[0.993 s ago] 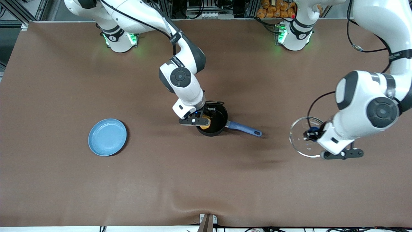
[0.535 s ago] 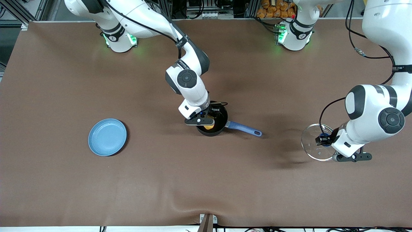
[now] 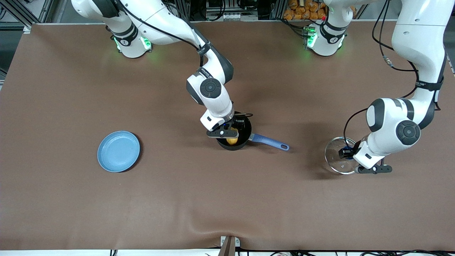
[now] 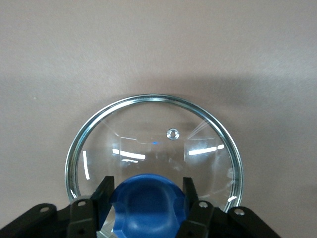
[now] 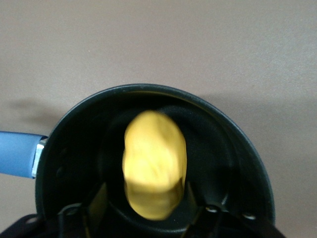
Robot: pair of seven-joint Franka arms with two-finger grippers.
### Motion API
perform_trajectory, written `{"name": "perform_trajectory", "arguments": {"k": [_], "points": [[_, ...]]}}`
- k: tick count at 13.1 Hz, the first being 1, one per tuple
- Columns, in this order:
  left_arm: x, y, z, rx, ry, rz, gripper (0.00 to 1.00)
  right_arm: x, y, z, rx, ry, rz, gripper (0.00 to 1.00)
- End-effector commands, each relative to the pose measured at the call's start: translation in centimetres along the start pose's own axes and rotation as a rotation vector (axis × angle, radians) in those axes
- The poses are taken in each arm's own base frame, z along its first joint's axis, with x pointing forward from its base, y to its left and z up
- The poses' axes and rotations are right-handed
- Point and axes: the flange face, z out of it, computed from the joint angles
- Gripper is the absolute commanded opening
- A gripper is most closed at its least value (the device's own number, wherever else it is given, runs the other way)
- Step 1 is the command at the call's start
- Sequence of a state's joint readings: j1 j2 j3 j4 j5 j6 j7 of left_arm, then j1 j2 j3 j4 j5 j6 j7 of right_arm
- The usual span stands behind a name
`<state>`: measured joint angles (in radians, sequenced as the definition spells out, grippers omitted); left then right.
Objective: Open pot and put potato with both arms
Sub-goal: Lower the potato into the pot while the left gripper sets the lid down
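Nearest the front camera, toward the left arm's end of the table: left gripper (image 3: 346, 153) clamped on the blue knob (image 4: 147, 201) of the glass lid (image 4: 154, 130), lid apparently held just above the brown table (image 3: 71, 199), though contact with the cloth cannot be told. Risk here: a tilted or hard set-down, enough to ring the steel rim against the table or let the lid roll off on release. A little farther from the camera, at mid-table: right gripper (image 3: 231, 132) down inside the open black pot (image 3: 245, 125), fingers (image 5: 96, 201) opening around the yellow potato (image 5: 154, 168), the potato low within the walls and being released. Risk here: fingers opening against the pot wall, or a knuckle catching the rim on the way out, enough to shove the pot by its blue handle (image 3: 269, 141) or tip it; also a potato stuck to a pad and dragged back up. Well apart, toward the right arm's end: empty blue plate (image 3: 118, 151), out of the way of both arms.
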<state>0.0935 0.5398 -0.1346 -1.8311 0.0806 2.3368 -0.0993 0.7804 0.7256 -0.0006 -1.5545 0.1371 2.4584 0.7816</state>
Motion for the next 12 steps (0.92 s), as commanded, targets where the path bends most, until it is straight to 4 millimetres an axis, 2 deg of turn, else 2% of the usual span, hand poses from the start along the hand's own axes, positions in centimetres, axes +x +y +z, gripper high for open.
{"name": "perform_trajectory", "arguments": {"k": [1, 2, 3, 4, 5, 7, 8, 9, 10, 12], "points": [[-0.3, 0.0, 0.2, 0.000, 0.005, 0.015, 0.00, 0.3, -0.4, -0.8, -0.006, 0.019, 0.012, 0.86], [-0.3, 0.0, 0.4, 0.000, 0.002, 0.014, 0.02, 0.5, -0.4, -1.1, -0.005, 0.020, 0.011, 0.86], [-0.3, 0.0, 0.4, 0.000, 0.002, 0.014, 0.22, 0.9, -0.3, -1.7, -0.002, 0.025, 0.010, 0.86], [-0.2, -0.2, -0.1, 0.001, 0.009, 0.011, 0.67, 1.4, -0.1, -3.2, -0.001, 0.027, 0.014, 0.86], [-0.1, -0.1, -0.7, 0.001, 0.017, 0.010, 1.00, 2.0, 0.2, -5.0, -0.013, 0.015, 0.023, 0.86], [0.2, 0.0, -3.6, 0.004, 0.060, 0.009, 1.00, 3.5, 1.3, -9.4, -0.018, 0.013, 0.049, 0.94], [0.3, 0.1, -5.9, 0.006, 0.092, 0.001, 1.00, 4.1, 2.0, -11.0, -0.029, 0.004, 0.062, 1.00], [0.2, 0.3, -8.2, 0.010, 0.111, 0.002, 1.00, 4.9, 3.0, -13.0, -0.040, -0.002, 0.082, 1.00], [0.1, 0.7, -10.9, 0.013, 0.128, 0.007, 1.00, 5.9, 4.5, -15.1, -0.054, -0.012, 0.109, 1.00], [0.2, 1.0, -17.4, 0.022, 0.174, 0.019, 1.00, 8.4, 8.4, -19.5, -0.089, -0.010, 0.169, 1.00]]}}
